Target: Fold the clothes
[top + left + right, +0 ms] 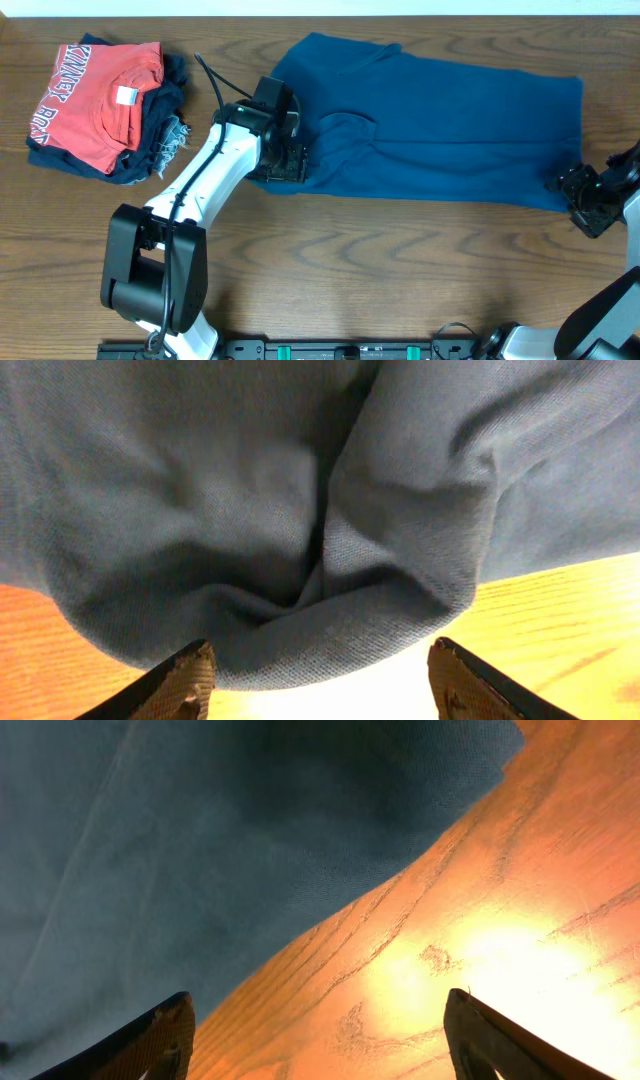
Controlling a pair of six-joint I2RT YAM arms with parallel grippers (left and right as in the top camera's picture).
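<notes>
One blue shirt [450, 120] lies spread flat across the far half of the bench [400, 270], its long side running left to right. The left tool [290, 162] sits at the shirt's left edge, where the cloth is bunched into a raised fold. In the left wrist view its two fingers [185, 680] stand wide apart and released, with the rumpled hem of the shirt [250, 490] hanging just in front of the gap, over the wood. The right tool [582, 195] rests at the shirt's near right corner. In the right wrist view its fingers [150, 1040] are also spread and hold nothing. Bare wood lies between them, and the shirt's edge [200, 840] runs just ahead and to the left. Well apart from the blue shirt, at the far left corner of the bench, is one pile of folded clothes [150, 150]. A single red shirt [100, 105] with white lettering lies on top of darker pieces, whose number cannot be told. There are two tools in all, both unclenched.
</notes>
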